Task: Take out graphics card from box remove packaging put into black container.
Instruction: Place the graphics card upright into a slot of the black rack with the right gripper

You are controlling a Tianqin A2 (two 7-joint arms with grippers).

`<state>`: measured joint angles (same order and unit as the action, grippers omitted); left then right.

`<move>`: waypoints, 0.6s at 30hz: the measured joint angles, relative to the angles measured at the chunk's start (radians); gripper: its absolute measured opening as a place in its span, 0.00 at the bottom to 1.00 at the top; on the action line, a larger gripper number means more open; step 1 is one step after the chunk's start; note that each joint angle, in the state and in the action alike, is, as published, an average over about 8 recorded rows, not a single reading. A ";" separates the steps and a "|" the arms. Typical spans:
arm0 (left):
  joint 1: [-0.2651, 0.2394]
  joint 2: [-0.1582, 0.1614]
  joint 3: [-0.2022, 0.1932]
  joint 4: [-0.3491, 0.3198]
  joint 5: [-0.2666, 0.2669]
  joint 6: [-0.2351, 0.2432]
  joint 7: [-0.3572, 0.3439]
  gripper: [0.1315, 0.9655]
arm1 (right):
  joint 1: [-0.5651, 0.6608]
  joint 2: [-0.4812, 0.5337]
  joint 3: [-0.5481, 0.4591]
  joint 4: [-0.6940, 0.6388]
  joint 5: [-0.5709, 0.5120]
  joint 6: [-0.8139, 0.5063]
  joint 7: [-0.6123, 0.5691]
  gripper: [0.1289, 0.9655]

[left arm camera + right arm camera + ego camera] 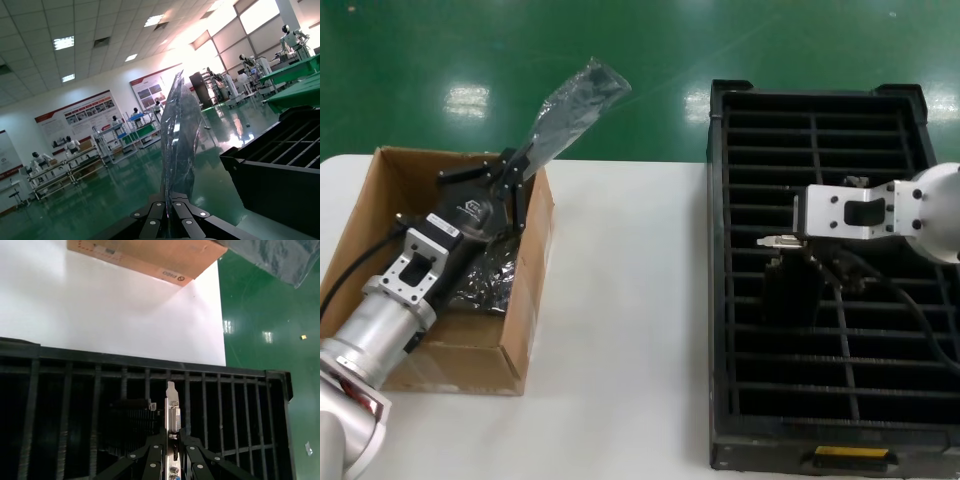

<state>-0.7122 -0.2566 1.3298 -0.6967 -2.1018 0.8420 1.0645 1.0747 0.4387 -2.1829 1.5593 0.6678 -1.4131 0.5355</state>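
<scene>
My left gripper [512, 172] is shut on the packaging [565, 108], a crinkled grey bag that sticks up past the far rim of the box [535, 290]. In the left wrist view the bag [179, 135] rises from between my fingers [161, 216]. My right gripper [792, 250] is shut on the graphics card [790, 285] and holds it low over the slots of the black container [720, 300]. In the right wrist view the card's silver bracket [172, 415] stands between my closed fingers [156, 456] above the container's slots [235, 405].
The box stands on the white table [620, 330] at the left, with more crinkled plastic [485, 275] inside. The container fills the right side, yellow label [850, 455] at its near end. Green floor [470, 60] lies beyond the table's far edge.
</scene>
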 joint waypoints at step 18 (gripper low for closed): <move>0.036 0.003 0.009 -0.074 0.004 -0.014 -0.038 0.01 | -0.057 0.009 0.041 0.131 -0.017 -0.092 0.098 0.12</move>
<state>-0.6764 -0.2537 1.3390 -0.7706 -2.0979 0.8284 1.0261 1.0181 0.4479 -2.1420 1.6900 0.6508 -1.5047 0.6335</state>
